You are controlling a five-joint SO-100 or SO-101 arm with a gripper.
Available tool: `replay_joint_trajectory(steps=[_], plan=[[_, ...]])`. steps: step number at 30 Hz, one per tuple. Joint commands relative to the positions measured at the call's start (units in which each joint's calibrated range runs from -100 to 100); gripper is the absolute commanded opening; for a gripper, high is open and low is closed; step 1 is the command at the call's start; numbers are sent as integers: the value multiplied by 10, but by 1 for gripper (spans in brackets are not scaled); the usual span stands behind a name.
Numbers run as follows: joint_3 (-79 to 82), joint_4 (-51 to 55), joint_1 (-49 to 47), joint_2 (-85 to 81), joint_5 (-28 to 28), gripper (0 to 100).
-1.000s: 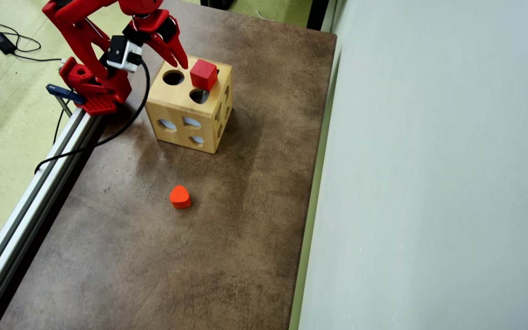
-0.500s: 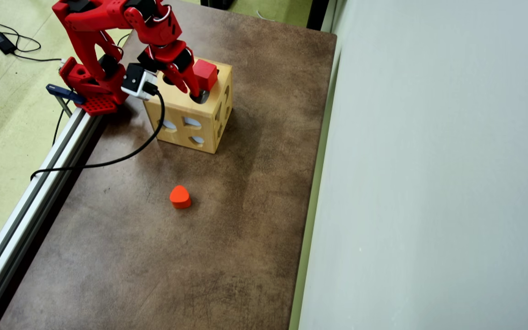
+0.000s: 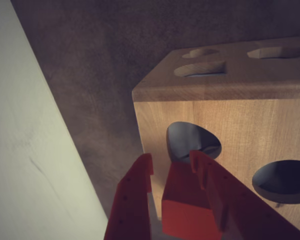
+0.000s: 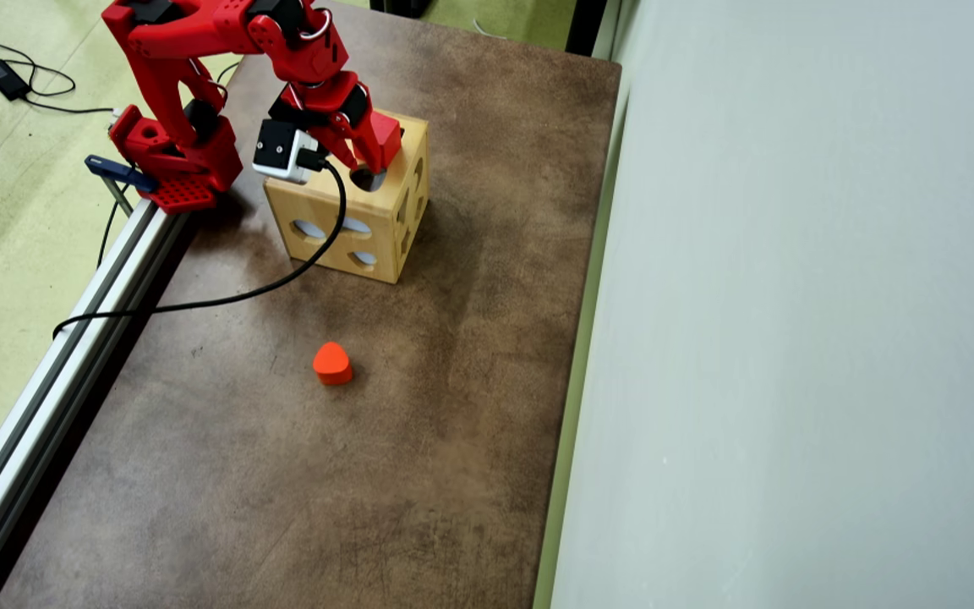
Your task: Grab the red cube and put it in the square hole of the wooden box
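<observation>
The wooden box (image 4: 381, 241) stands at the table's far left, next to the arm's base. The red cube (image 4: 389, 134) rests on the box's top near its far right corner. My gripper (image 4: 375, 161) reaches down over that top. In the wrist view the red cube (image 3: 182, 200) shows beyond the fingers of my mostly shut gripper (image 3: 171, 159); the right finger (image 3: 212, 190) covers part of it, while the left finger (image 3: 135, 200) stands off with a gap. Ahead on the wooden box (image 3: 230, 120) are a rounded-triangle hole (image 3: 192, 140) and a round hole (image 3: 282, 177). The square hole is hidden.
An orange rounded block (image 4: 332, 364) lies alone on the brown table (image 4: 284, 491), well in front of the box. A metal rail (image 4: 56, 372) runs along the table's left edge. A pale wall (image 4: 791, 338) borders the right side. The camera cable (image 4: 199, 300) trails over the table.
The arm has swung from the box's left edge across its top, and the fingers have come down beside the red cube. The cube and box sit where they were.
</observation>
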Motion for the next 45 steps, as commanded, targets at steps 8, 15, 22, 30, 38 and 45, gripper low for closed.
replay_joint_trajectory(steps=[8, 15, 22, 30, 38, 45], plan=[[47, 3, -12, -2, 12, 13], [63, 3, -19, -3, 12, 13], [60, 2, -42, -3, 12, 13], [63, 2, -67, -3, 12, 13], [64, 2, -84, -3, 12, 13], [64, 1, -85, -2, 12, 13]])
